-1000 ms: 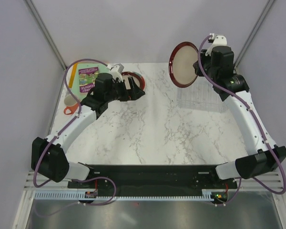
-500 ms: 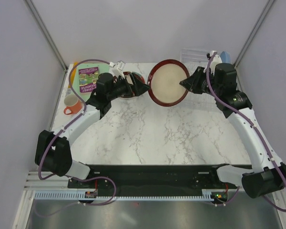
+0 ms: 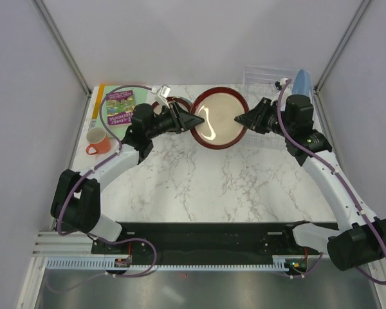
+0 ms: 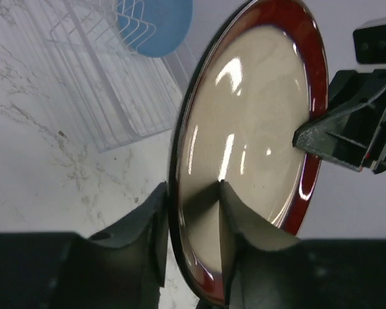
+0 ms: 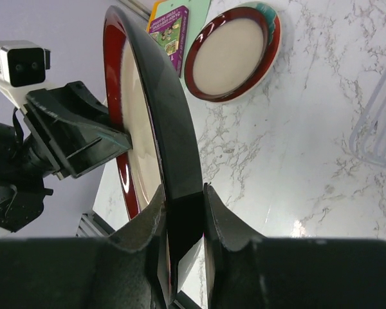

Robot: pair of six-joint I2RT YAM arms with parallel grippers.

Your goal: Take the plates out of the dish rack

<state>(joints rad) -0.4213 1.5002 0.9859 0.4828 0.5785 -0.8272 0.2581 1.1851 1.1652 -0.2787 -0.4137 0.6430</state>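
**Item 1.** Dark red-rimmed round plate with cream centre [image 3: 219,122] [image 4: 244,129] [image 5: 170,116]. Held in the air over the back middle of the white marble-patterned surface [image 3: 212,187], between the two arms. Tilted, glossy cream face turned upward and toward the near side. Outside the rack and to its left.

**Item 2.** Left end effector [image 3: 194,121] [image 4: 192,187]. Partly closed. Its two fingers straddle the plate's left rim, one against the dark back and one on the cream face.

**Item 3.** Right end effector [image 3: 239,119] [image 5: 183,190]. Narrowly closed, pinching the opposite rim of the same plate between both fingers.

**Item 4.** Clear rectangular dish rack with thin upright dividers [image 3: 267,72] [image 4: 103,84]. Stands at the back right corner of the surface.

**Item 5.** Plain light blue round plate [image 3: 301,82] [image 4: 154,22]. Stands on edge in the rack, at its right end.

**Item 6.** Red-rimmed, cream-centred plate lying flat [image 3: 174,103] [image 5: 235,55]. At the back left of the surface, partly hidden by the left arm in the top view. A teal sliver shows at its far edge.

**Item 7.** Green and purple book [image 3: 118,106] [image 5: 170,22]. Flat in the back left corner.

**Item 8.** Orange mug with white inside [image 3: 98,140]. Upright near the left edge, in front of the book.
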